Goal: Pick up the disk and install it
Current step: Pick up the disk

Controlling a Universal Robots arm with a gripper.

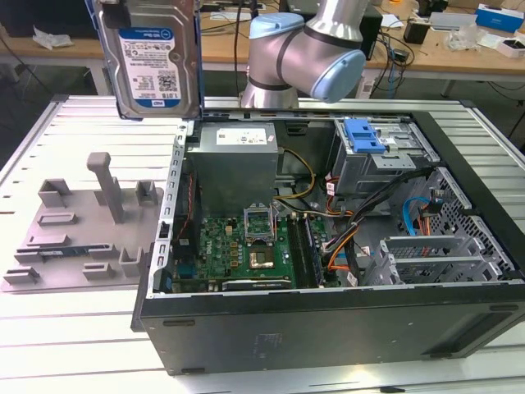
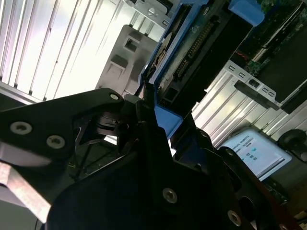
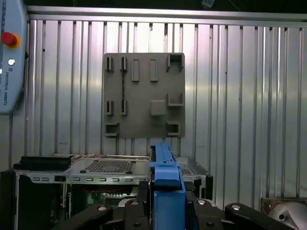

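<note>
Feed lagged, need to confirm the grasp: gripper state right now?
Gripper: half open, holding the disk by its blue carrier, up in the air.

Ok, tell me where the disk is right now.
The disk hangs upright at the exterior view's upper left, raised over the open computer case's edge beside the grey fixture plate, gripped by the pincer.

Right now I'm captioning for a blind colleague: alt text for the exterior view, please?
The disk hangs upright in the air at the exterior view's left, label facing the camera. Below lie a grey fixture plate on the ribbed table and an open computer case, with the arm behind it.
</note>
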